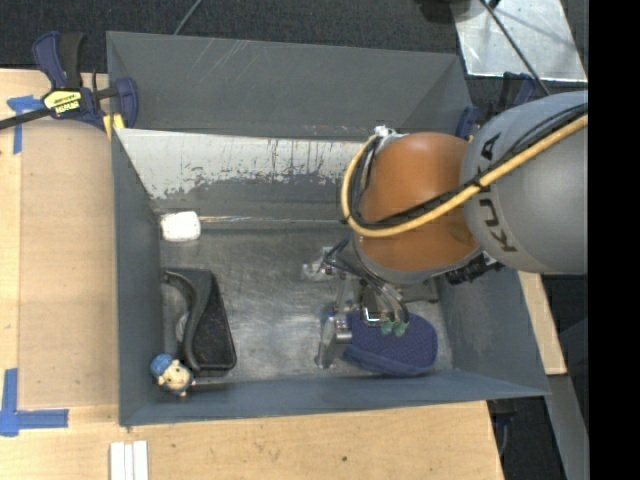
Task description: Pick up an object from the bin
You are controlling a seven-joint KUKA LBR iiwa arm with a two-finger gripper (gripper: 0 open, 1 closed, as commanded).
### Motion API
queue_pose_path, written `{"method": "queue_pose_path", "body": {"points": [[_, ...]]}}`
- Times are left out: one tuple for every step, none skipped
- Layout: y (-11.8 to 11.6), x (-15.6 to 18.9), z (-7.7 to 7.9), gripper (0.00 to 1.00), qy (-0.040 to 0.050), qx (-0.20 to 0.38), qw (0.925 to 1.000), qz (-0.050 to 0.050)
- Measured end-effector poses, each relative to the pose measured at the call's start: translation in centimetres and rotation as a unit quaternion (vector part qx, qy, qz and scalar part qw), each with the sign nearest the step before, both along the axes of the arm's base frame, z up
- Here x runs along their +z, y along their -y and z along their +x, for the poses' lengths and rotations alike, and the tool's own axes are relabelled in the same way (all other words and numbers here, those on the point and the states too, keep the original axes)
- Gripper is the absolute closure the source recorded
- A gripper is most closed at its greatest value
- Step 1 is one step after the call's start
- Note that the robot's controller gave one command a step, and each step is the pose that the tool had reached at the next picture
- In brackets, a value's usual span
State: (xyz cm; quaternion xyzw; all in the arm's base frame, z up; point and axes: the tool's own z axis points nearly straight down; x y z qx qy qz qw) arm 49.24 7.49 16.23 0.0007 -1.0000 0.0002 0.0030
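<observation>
Camera view, hidden: the orange wrist cover [415, 203] masks the right floor of the bin [290, 98], the claw a part of the dark blue soft thing [405, 350]
Claw [335, 338]: low at front right, just beside that thing's left end; released or clenched, cannot tell
Around: white block [181, 228], black scoop-like thing [205, 323], small blue-and-yellow figure [170, 372], well apart at left

— What lies along the top, at the far side?
— A matte black floor surface [270, 3], with 2 thin pale cables across it.
— And the upper right?
— A flat silvery metal plate [525, 33], brightly lit, lying on that black surface.
</observation>
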Motion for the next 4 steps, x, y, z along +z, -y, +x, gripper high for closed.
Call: {"method": "queue_pose_path", "body": {"points": [[7.7,-7.4,-1.1,0.00,0.0008,0.001,1.0000,-0.001],[7.2,-6.9,-0.8,1.00,0.0045,0.004,1.0000,0.000],[6.0,3.4,1.6,1.00,0.0072,0.313,0.9497,0.000],[6.7,13.2,3.6,1.00,0.0063,0.464,0.8858,0.000]]}}
